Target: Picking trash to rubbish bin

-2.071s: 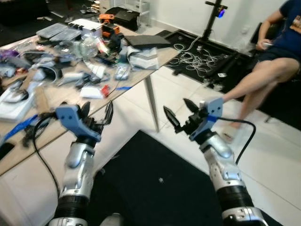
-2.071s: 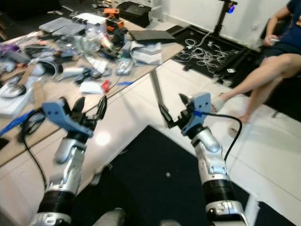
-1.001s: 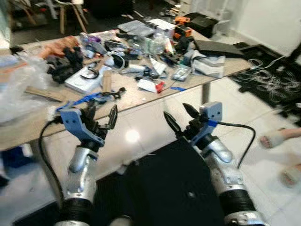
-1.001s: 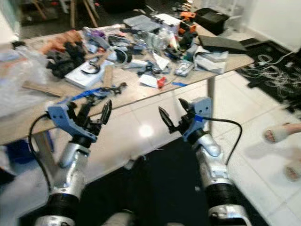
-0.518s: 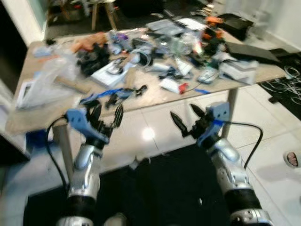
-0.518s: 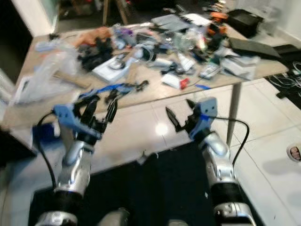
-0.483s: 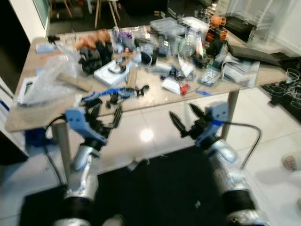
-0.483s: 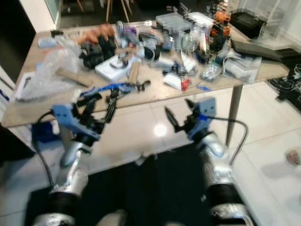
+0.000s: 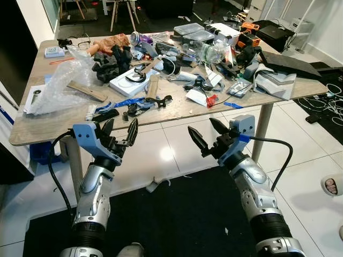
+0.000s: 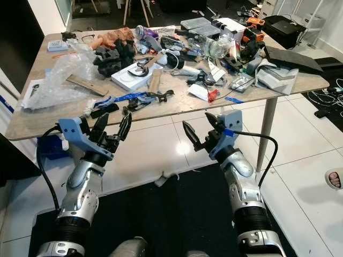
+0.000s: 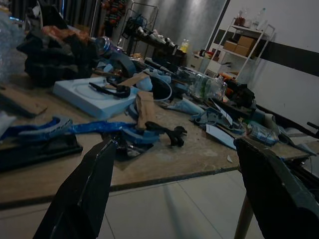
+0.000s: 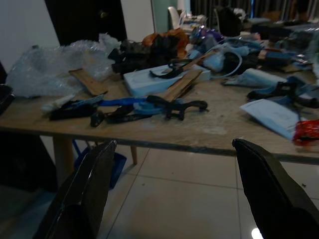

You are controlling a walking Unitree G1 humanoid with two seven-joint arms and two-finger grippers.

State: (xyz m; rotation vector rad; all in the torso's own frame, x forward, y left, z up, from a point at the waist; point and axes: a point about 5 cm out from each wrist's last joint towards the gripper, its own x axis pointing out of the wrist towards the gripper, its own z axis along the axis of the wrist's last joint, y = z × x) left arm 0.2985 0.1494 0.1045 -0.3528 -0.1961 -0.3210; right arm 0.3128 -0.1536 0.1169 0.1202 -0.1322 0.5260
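A wooden table point(image 9: 37, 126) stands ahead, heaped with clutter. On it lie a crumpled clear plastic bag point(image 9: 61, 80), a white foam tray point(image 9: 130, 83), a blue strap point(image 9: 124, 103) and a white paper with a red scrap point(image 9: 201, 97). A small pale scrap point(image 9: 154, 186) lies on the tiles under the table's near edge. My left gripper point(image 9: 121, 125) is open in the air just short of the near edge, empty. My right gripper point(image 9: 201, 126) is open beside it at the same height, also empty. Both wrist views look across the tabletop between spread fingers point(image 11: 82, 199) point(image 12: 82, 194).
A black mat point(image 9: 177, 225) covers the floor under my arms. A blue box point(image 10: 51, 147) sits under the table's left end. The table leg point(image 9: 261, 128) stands just right of my right arm. A person's foot point(image 9: 331, 186) rests at the far right. Cables lie on the floor beyond.
The camera has swung left, so the table now sits squarely ahead and the seated person has left view except a foot. Both grippers keep the same open pose.
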